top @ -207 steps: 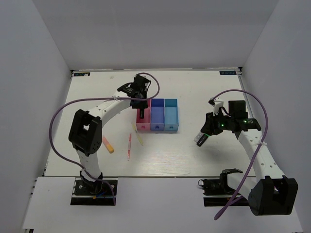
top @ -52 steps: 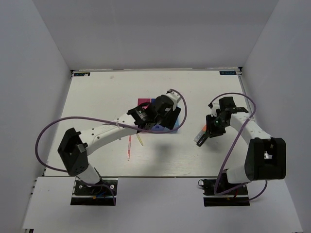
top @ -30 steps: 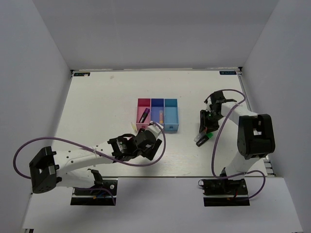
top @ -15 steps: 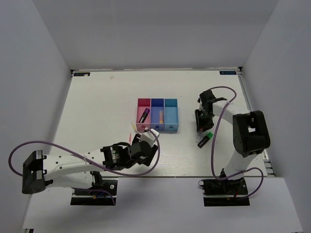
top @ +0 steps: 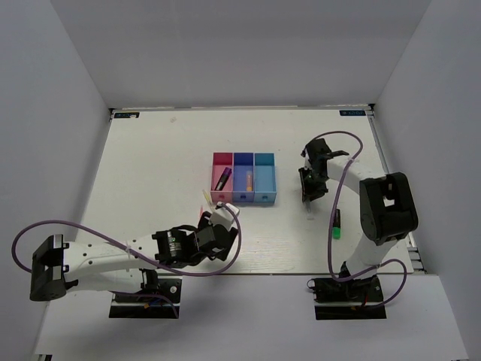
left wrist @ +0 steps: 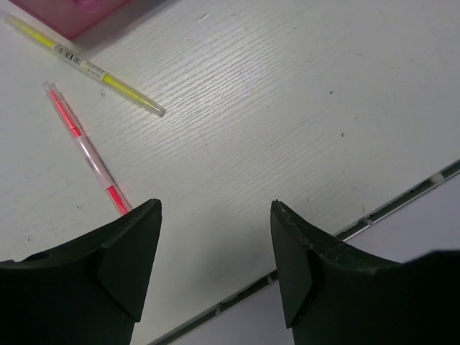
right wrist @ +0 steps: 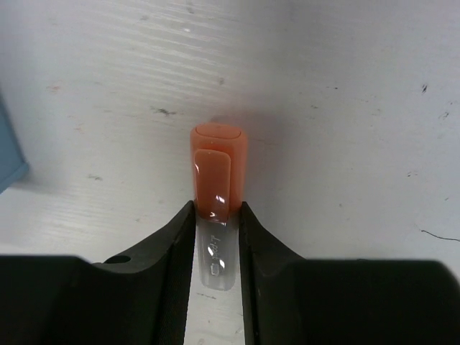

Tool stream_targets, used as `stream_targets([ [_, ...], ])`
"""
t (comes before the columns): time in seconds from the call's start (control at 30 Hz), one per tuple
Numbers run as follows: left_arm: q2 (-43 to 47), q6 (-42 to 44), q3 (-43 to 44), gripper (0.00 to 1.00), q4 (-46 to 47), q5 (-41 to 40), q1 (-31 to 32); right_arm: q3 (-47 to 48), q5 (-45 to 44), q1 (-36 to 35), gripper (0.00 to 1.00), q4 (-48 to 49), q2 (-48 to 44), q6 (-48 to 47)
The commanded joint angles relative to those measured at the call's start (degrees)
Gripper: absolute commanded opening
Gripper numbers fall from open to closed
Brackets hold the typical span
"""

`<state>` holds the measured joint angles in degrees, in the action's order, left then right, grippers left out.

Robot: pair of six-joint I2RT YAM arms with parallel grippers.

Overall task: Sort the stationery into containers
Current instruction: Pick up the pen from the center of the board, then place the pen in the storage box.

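A robotics lab is being shown: a white table is being enclosed by plain white walls at 9, 12 and 3 o'clock, with a cabled left arm and right arm mounted at 6 o'clock.

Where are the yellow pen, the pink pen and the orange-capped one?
yellow pen (left wrist: 85, 66): left wrist view, mid-barrel.
pink pen (left wrist: 86, 146): left wrist view, mid-barrel.
orange-capped pen (right wrist: 218, 169): right wrist view, its orange cap.

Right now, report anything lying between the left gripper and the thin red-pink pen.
Nothing visible does. The thin red-pink pen lies on the white table just ahead of the open left gripper; the thin pale-yellow pen lies beyond, apart from it.
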<state>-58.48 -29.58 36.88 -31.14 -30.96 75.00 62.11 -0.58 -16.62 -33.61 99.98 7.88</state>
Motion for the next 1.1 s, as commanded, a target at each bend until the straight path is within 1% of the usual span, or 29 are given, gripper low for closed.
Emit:
stream_targets([
  [0.0,1.8,-1.0,0.4,0.72,-0.8,-1.6,0.6,1.1,3.9,-0.2,0.06,2.0,-5.7,-2.1],
  [0.07,2.0,-0.9,1.1,0.72,-1.6,-2.3,1.0,2.0,8.4,-0.3,0.05,2.1,-9.4,-3.8],
  [0.1,2.1,-0.9,1.3,0.72,-1.8,-2.6,1.2,2.4,9.9,-0.6,0.02,2.1,-10.3,-4.1],
  [0.13,2.2,-0.9,1.7,0.72,-2.3,-3.0,1.2,2.8,14.2,-0.9,0.02,1.9,-12.5,-4.8],
  [0.2,2.7,-1.1,2.2,0.72,-3.1,-3.6,1.8,5.5,17.5,-1.5,0.00,0.9,-13.6,-5.2],
  [0.27,2.8,-1.4,2.8,0.72,-4.1,-4.3,2.3,8.7,22.7,-2.0,0.00,0.4,-14.7,-5.5],
  [0.37,3.4,-2.4,3.3,0.72,-5.3,-5.1,2.6,12.8,28.1,-3.7,0.00,1.0,-13.4,-3.5],
  [0.43,3.4,-2.8,3.4,0.72,-5.5,-5.4,2.8,15.8,30.1,-5.6,0.00,2.9,-10.8,-2.0],
  [0.47,3.4,-3.1,3.5,0.72,-6.0,-5.9,3.0,16.7,31.8,-6.7,0.00,4.6,-7.4,0.1],
  [0.53,3.5,-4.7,3.8,0.72,-6.6,-6.5,3.5,19.5,32.0,-8.2,0.00,10.5,-5.3,2.1],
  [0.57,3.5,-5.8,4.0,0.72,-7.0,-7.2,3.7,22.2,31.7,-9.6,0.00,12.1,-2.0,4.5],
  [0.6,3.5,-6.2,4.2,0.72,-7.3,-8.5,4.3,23.4,31.3,-10.6,0.00,13.6,-0.8,4.9],
  [0.63,3.3,-6.9,4.2,0.72,-8.1,-9.5,5.7,24.8,30.8,-11.7,0.00,14.2,0.6,5.3],
  [0.67,3.2,-7.8,4.7,0.72,-9.2,-10.9,6.0,28.9,29.1,-12.3,0.00,14.4,4.7,6.3],
  [0.8,3.1,-10.2,5.1,0.72,-10.9,-14.0,8.2,33.3,24.8,-14.3,0.01,15.2,10.4,7.9],
  [0.9,2.8,-10.8,5.5,0.72,-11.7,-15.2,9.3,32.6,21.5,-15.4,0.07,17.0,11.9,7.7],
  [0.97,2.7,-10.9,5.8,0.72,-11.8,-15.5,9.6,32.1,19.8,-15.9,0.16,17.7,12.1,6.9],
  [1.03,2.5,-10.7,5.9,0.72,-11.7,-15.7,9.7,30.7,19.4,-16.1,0.30,17.9,12.0,6.5],
  [1.07,2.4,-10.5,6.0,0.72,-11.7,-15.6,9.6,30.7,19.6,-16.1,0.34,17.7,11.9,6.3],
])
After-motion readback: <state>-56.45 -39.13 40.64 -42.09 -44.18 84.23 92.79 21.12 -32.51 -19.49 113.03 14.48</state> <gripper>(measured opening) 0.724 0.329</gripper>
